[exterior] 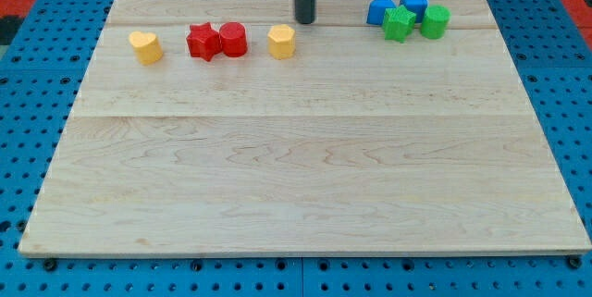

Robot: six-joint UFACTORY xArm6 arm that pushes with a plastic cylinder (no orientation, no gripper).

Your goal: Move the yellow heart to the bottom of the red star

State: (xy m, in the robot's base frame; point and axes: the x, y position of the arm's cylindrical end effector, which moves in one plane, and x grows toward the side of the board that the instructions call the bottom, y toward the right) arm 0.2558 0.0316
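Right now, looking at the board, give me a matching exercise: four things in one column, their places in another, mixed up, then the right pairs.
Column one:
1. yellow heart
2. red star
3. my tip
4. green star

Column two:
A. in the cluster at the view's top right
B. farthest to the view's left
C. just above and right of the yellow hexagon
D. touching the red cylinder, on its left

Pairs: 1-B, 2-D, 3-C, 4-A
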